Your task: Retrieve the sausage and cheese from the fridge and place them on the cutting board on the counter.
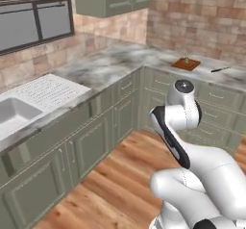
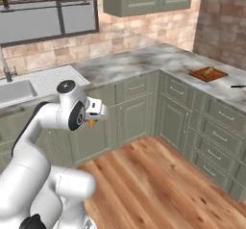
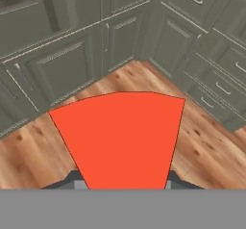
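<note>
The gripper is closed on the cheese, whose red face spreads between the finger tips in the hand view, held above the wooden floor in front of the corner cabinets. On the far right stretch of the counter lies the cutting board with a small item on it, and a dark knife lies just to its right.

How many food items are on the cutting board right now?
1: a small item lies on the cutting board on the counter, too small to identify. The cheese is in the gripper, away from the board.
</note>
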